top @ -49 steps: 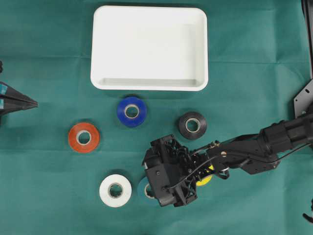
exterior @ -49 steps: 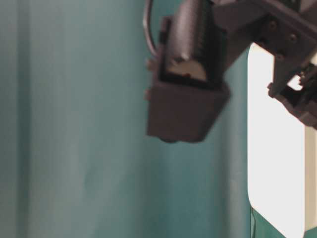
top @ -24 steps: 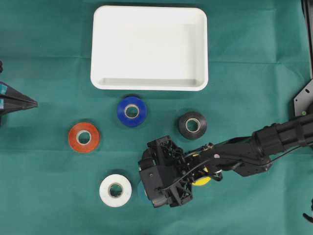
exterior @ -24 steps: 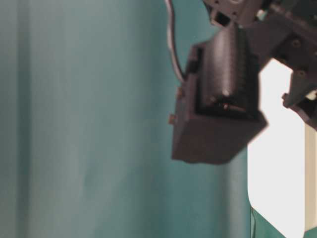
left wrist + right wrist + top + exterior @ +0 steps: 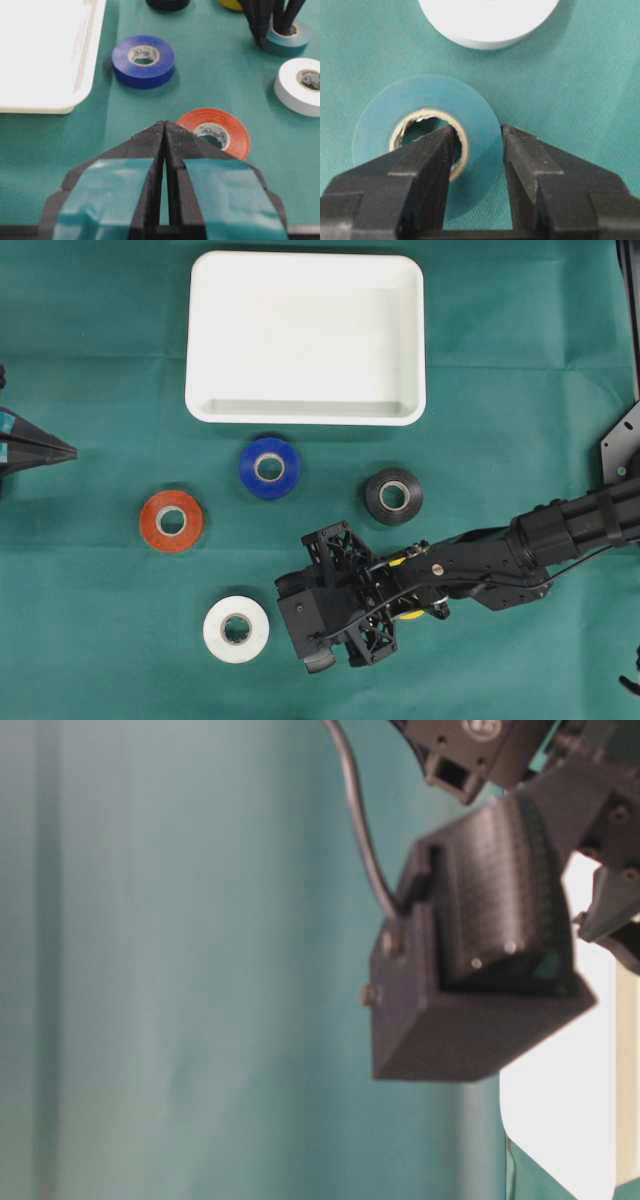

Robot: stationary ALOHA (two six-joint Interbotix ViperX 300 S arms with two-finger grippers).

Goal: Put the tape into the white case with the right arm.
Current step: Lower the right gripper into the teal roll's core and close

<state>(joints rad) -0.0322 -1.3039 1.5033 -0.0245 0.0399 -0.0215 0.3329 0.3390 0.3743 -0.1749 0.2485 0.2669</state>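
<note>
Right wrist view shows the right gripper (image 5: 476, 145) pinching the teal tape roll's (image 5: 427, 145) wall, one finger in the core, one outside, near the white roll (image 5: 236, 629). White case (image 5: 305, 337) sits far back; left gripper (image 5: 164, 131) is pressed together

The scene is being viewed straight down from overhead, with the green cloth (image 5: 100, 640), the white case (image 5: 305, 337) and the tape rolls all being taken in. From table level, the right arm's wrist housing (image 5: 470, 980) is being looked at very closely and blurrily. The left wrist view is being aimed low across the cloth, the red tape (image 5: 215, 131) and blue tape (image 5: 143, 60) being shared with the overhead view. The right wrist view is being pointed down, close onto the teal tape (image 5: 427, 145).
</note>
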